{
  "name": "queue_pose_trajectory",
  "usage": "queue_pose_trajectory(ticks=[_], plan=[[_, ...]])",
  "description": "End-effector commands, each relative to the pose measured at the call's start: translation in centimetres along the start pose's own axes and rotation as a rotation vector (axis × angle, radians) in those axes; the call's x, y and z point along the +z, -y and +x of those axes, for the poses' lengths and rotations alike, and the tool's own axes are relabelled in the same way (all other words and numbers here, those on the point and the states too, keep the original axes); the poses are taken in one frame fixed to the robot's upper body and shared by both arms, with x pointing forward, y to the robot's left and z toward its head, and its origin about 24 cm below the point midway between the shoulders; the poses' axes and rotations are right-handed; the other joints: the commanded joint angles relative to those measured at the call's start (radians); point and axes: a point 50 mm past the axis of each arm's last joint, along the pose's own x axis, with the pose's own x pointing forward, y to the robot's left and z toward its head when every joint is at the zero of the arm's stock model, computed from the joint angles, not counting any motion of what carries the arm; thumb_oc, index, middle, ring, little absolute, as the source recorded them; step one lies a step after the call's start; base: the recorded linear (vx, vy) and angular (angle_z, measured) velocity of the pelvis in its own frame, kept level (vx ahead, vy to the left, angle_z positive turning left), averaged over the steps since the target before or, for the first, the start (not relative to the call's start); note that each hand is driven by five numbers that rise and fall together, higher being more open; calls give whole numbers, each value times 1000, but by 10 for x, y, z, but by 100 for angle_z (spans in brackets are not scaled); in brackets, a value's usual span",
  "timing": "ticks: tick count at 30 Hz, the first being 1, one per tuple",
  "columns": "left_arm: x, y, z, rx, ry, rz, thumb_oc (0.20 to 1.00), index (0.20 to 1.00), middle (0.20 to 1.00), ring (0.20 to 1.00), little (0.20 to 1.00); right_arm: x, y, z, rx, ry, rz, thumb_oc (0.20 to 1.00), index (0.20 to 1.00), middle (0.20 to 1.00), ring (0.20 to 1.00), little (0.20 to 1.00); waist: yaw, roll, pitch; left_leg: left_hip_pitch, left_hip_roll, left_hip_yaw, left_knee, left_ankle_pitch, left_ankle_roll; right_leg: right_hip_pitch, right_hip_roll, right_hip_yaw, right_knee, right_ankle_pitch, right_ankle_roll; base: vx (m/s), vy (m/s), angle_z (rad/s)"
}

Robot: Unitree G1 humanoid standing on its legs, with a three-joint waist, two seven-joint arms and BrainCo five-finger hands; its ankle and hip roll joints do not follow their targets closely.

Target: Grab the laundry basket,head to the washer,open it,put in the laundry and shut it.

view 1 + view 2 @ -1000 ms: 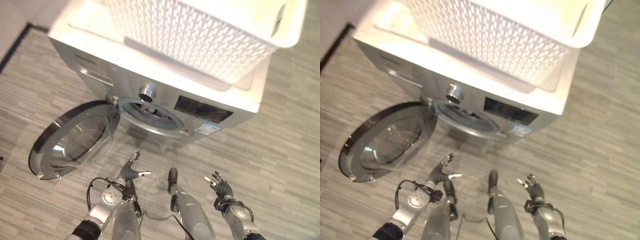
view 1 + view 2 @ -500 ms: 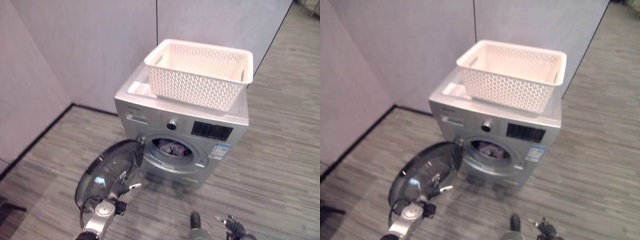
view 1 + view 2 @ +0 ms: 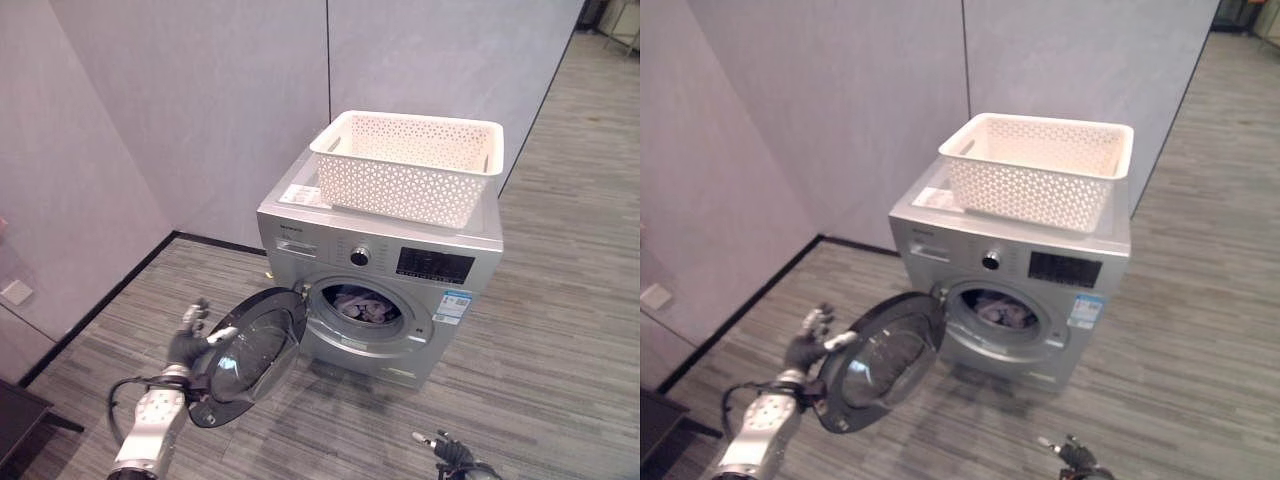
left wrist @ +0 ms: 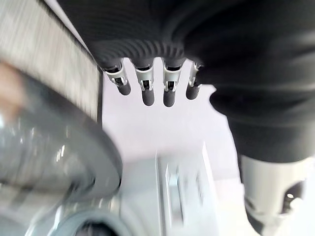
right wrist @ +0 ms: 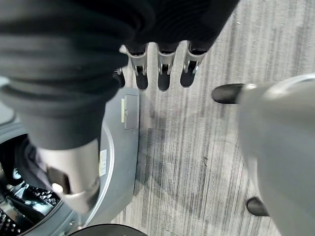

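My left hand (image 3: 188, 343) is spread, fingers straight, behind the outer edge of the washer door (image 3: 248, 355), which stands wide open. My right hand (image 3: 440, 449), low and near, is relaxed, holding nothing. Laundry (image 3: 365, 305) lies in the drum; the basket (image 3: 410, 165) sits on the washer (image 3: 400, 290). The door looks stiff, hinged and smooth: push its rim.

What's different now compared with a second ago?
The camera has pulled back and up, so the whole washer now shows. The left hand, which hung open over the floor short of the door, is now raised against the door's outer edge, fingers straight. The door looks swung in a bit toward the opening. The basket remains on top, laundry in the drum, and the right hand low and open.
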Motion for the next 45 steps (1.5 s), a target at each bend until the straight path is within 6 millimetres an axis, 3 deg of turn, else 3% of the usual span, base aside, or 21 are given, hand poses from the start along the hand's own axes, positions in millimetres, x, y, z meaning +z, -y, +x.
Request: queue_pose_trajectory(ticks=[1,7,8,11,15,18,19,23,24,26,31,37,45], plan=[[44,-14,21,58,171,15,1000,1000,1000,1000,1000,9,-8,2,37,31,-37,1000,1000,1000,1000,1000,-15,-61,-6,-6,-18,-35,-5,4,-13,77,-68,-35,2,-42,71,67,-69,30],[67,-46,44,224,164,93,1000,1000,1000,1000,1000,5,6,-2,3,28,-27,1000,1000,1000,1000,1000,-55,-63,-17,14,1,-31,-59,37,-29,88,-47,-38,-15,-44,68,51,-16,20],[74,-64,54,276,108,187,1000,1000,1000,1000,1000,13,7,-2,10,57,-32,1000,1000,1000,1000,1000,-73,-60,-15,12,7,-21,-63,39,-32,76,-46,-35,-9,-42,71,38,30,1],[83,-82,65,302,31,330,1000,1000,1000,1000,1000,20,9,-2,22,81,-63,1000,1000,1000,1000,1000,-88,-61,-2,-1,13,-13,-60,42,-33,57,-47,-26,1,-41,72,8,37,-6],[118,-104,88,368,-101,523,1000,1000,1000,1000,1000,51,6,-1,56,169,-131,1000,1000,1000,1000,1000,-125,-81,60,-86,34,-13,-37,56,-35,-47,-40,6,32,-33,71,-143,24,-2],[167,-104,99,423,-52,597,1000,1000,1000,1000,1000,74,-1,-1,90,246,-156,1000,1000,1000,1000,1000,-140,-114,120,-173,51,-14,-4,66,-37,-136,-35,26,47,-16,68,-190,2,-9],[168,-103,100,422,-49,598,1000,1000,1000,1000,1000,75,-2,-1,90,247,-154,1000,1000,1000,1000,1000,-139,-115,119,-177,51,-14,-2,65,-37,-139,-35,26,48,-16,68,-160,-6,-17],[211,-116,97,506,-3,598,1000,1000,1000,1000,1000,106,-17,-4,144,358,-146,1000,1000,1000,1000,1000,-153,-169,178,-278,69,-11,41,76,-38,-235,-27,55,46,22,68,-146,-8,-15],[232,-122,93,551,23,596,1000,1000,1000,1000,1000,120,-28,-7,175,413,-136,1000,1000,1000,1000,1000,-157,-201,213,-341,72,-14,82,73,-39,-276,-25,64,38,44,70,-136,-26,-26],[247,-123,91,571,41,607,1000,1000,1000,1000,1000,136,-34,-11,194,475,-121,1000,1000,1000,1000,1000,-166,-225,245,-404,76,-29,110,77,-42,-314,-26,67,26,66,70,-110,-20,-9],[254,-124,90,583,51,524,1000,1000,1000,1000,1000,156,-46,-20,238,563,-97,1000,1000,1000,1000,1000,-183,-254,275,-487,82,-48,148,75,-48,-365,-18,73,-6,100,74,-47,-20,0],[266,-111,95,569,74,502,1000,1000,1000,1000,1000,159,-55,-26,278,594,-87,1000,1000,1000,1000,1000,-202,-273,280,-549,93,-79,165,81,-53,-406,-1,78,-21,113,68,-2,-54,7],[236,-46,123,359,59,668,1000,1000,1000,1000,1000,151,-34,-27,235,583,-96,1000,1000,1000,1000,1000,-217,-253,247,-503,113,-78,142,87,-62,-382,19,90,-30,95,55,6,-55,-1]])
